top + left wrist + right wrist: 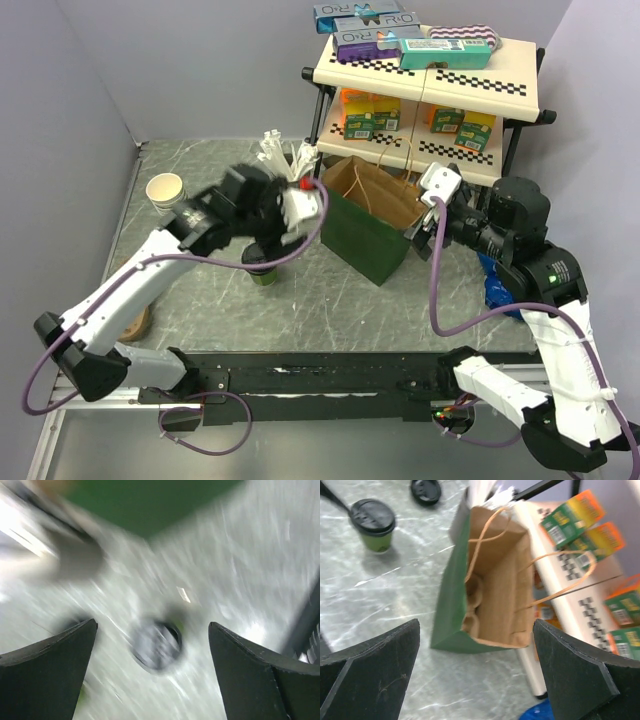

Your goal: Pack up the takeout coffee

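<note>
**Coffee waits beside the bag.** The takeout coffee (374, 530), a small green paper cup with a round black plastic lid (372, 515), stands upright on the grey marbled table (330, 310). It is to the left of the open dark green paper bag (449, 600) with brown paper handles, and does not touch it. The left gripper (152, 625) hangs above the cup, its own view smeared by blur, with its fingers (50, 675) spread wide and holding nothing. The right gripper (476, 625) hovers over the bag's mouth from the right, jaws equally wide and empty. A loose black lid (426, 491) lies farther back on the table. A lidless cream-white paper cup (165, 190) sits at the far left.

The cup looks light and thin-walled, though whether it is full cannot be told. A hard squeeze would likely dent the paper or pop the lid, and a tilt could spill whatever is inside. The safest hold appears to be across the green body just under the lid's rim, where the paper should be stiffest, with the cup kept upright into the bag. The smooth wall may prove slippery.
</note>
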`<state>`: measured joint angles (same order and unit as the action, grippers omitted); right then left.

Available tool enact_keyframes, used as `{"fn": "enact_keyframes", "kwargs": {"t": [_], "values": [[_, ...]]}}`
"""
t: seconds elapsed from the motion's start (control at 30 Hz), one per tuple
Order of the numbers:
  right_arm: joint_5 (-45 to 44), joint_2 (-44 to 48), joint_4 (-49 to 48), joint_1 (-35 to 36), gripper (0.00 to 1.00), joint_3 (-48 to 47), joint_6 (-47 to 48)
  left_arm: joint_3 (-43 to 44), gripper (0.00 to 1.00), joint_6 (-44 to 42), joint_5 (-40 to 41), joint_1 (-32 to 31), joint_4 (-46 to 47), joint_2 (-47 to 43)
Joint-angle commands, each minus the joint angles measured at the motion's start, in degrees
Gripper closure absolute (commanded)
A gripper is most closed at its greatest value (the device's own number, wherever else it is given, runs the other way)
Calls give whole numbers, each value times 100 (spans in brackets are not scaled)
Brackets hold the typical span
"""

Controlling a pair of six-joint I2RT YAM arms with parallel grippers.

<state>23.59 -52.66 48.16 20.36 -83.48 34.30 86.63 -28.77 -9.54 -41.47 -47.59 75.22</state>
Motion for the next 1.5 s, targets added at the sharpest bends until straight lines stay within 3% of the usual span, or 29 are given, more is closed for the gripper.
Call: {"fn": "enact_keyframes", "kwargs": {"t": [0.0, 0.13, 0.33, 0.5, 0.67, 1.47], "values": [[434, 151, 79, -14, 0, 218, -389, -884, 1, 267, 443, 236, -726, -25], [576, 204, 106, -15, 0, 464, -486, -859, 1, 84, 470, 569, -909, 325], [620, 283, 149, -14, 0, 605, -512, -402, 1, -654, -99, 1255, -980, 845], [594, 309, 228, -23, 0, 675, -425, -164, 1, -1699, -864, 1449, -1393, 1064], [585, 309, 220, -50, 0, 728, -381, -330, 1, -2342, -979, 1458, -1472, 1135], [559, 160, 229, -67, 0, 798, -170, -507, 0, -2721, -1085, 1467, -1375, 1671]]}}
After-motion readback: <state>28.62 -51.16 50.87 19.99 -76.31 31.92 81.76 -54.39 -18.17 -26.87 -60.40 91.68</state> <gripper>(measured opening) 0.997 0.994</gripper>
